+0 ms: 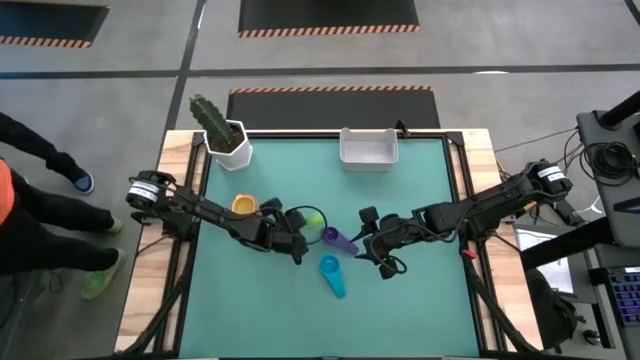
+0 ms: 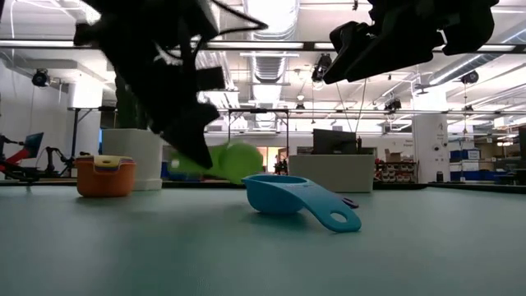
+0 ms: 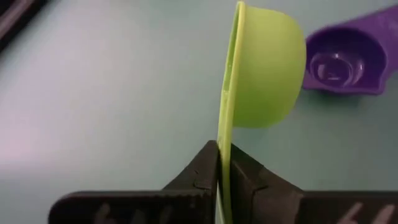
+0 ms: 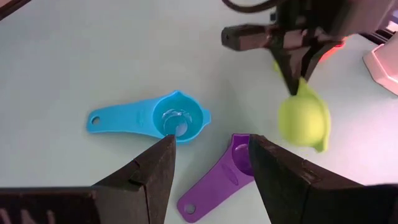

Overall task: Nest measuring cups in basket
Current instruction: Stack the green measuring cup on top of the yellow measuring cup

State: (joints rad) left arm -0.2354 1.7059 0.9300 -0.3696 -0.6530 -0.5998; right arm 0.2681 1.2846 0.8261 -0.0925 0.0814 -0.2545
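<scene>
My left gripper point(image 1: 300, 235) is shut on a green measuring cup point(image 3: 261, 74) near the table's middle. Next to it a purple cup point(image 1: 340, 238) lies on the mat, and a blue cup point(image 1: 332, 273) rests on its base nearer the front. An orange cup point(image 1: 244, 205) with a yellow one inside it stands to the left. My right gripper point(image 4: 211, 168) hovers open above the purple cup point(image 4: 217, 180) and blue cup point(image 4: 168, 118), touching nothing. The white basket point(image 1: 369, 147) stands at the far edge. My left gripper pinches the green cup's flat handle point(image 3: 224, 163) between its two fingers, which lie on the handle's two broad faces. The fingers slant down from the table's left. The cup is turned on its side, bowl point(image 4: 303, 118) beyond the fingertips, and looks just clear of the mat.
A white pot with a green cactus point(image 1: 228, 140) stands at the far left corner. The teal mat point(image 1: 420, 310) shows bare along the near side and right. A person's legs and shoes point(image 1: 70, 180) show beside the table's left edge.
</scene>
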